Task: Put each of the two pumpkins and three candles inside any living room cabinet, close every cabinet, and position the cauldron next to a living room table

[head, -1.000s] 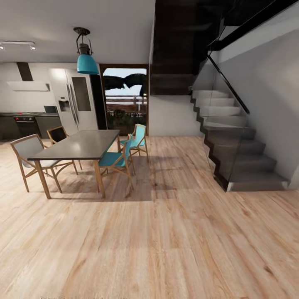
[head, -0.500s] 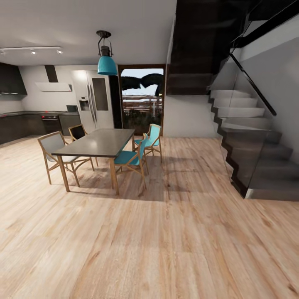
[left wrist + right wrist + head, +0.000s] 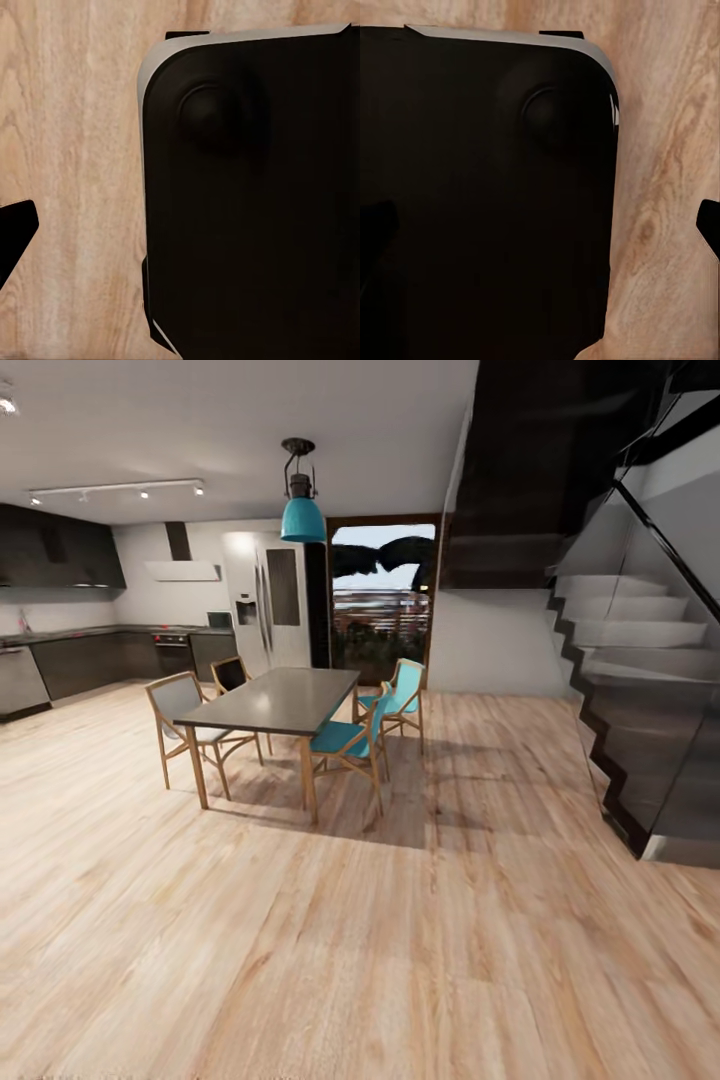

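Observation:
The pumpkins, candles, cabinet and cauldron are out of view. The head view looks across a wood floor (image 3: pixel 400 960) toward a dining area. In the left wrist view, my left gripper (image 3: pixel 180 232) hangs over the floor and my own black base (image 3: pixel 255 210). One dark fingertip (image 3: pixel 15 232) sits at the picture's edge. In the right wrist view, my right gripper (image 3: pixel 541 225) hangs the same way over the base (image 3: pixel 487 195), with a fingertip (image 3: pixel 709 225) at the far edge. Both stand open with nothing between the fingers.
A dark-topped dining table (image 3: pixel 275 702) with several chairs, two with teal seats (image 3: pixel 345 738), stands ahead on the left under a teal pendant lamp (image 3: pixel 302 515). A staircase with a glass side (image 3: pixel 640 690) rises at right. Kitchen counters (image 3: pixel 60 660) and a fridge (image 3: pixel 265 610) line the back left.
The camera has swung left: table, lamp and staircase have shifted right in the picture, and more of the kitchen has come into view.

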### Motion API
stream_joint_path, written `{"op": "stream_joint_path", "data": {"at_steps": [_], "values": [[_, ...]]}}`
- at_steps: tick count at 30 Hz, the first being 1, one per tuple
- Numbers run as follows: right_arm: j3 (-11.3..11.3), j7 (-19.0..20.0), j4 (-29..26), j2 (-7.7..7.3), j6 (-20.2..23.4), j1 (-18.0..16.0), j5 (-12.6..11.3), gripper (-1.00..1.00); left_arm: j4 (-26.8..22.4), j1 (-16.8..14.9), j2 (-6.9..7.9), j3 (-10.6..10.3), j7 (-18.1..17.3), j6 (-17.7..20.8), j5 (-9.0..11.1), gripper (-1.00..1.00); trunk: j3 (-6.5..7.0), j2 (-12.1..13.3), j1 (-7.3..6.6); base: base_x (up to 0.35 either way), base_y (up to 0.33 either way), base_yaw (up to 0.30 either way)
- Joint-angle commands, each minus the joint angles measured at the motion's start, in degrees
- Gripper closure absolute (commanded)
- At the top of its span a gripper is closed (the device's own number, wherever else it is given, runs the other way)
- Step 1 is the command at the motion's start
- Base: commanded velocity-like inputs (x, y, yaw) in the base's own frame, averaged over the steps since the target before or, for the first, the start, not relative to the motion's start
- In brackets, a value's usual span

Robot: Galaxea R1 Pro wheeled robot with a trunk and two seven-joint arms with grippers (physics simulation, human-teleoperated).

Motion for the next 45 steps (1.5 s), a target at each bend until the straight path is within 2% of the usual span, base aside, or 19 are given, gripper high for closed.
{"op": "stream_joint_path", "data": {"at_steps": [1,29,45], "values": [[0.01,-0.06,0.05,0.01,-0.2,-0.03,0.04,-1.0,-0.09,0.03,0.0,-0.05,0.03,-0.08,-0.03,-1.0,-0.05,-0.02,0.0,0.0,0.0,0.245],[0.17,-0.03,0.21,0.01,-0.21,-0.03,0.4,-1.0,-0.09,0.03,-0.38,0.06,-0.24,0.0,0.05,-1.0,-0.05,-0.02,0.0,0.003,0.0,0.245],[0.26,0.27,0.14,0.06,-0.29,-0.03,0.41,-1.0,-0.17,0.03,-0.7,-0.26,-0.7,0.01,-0.33,-1.0,-0.08,-0.02,0.0,0.313,0.0,0.197]]}}
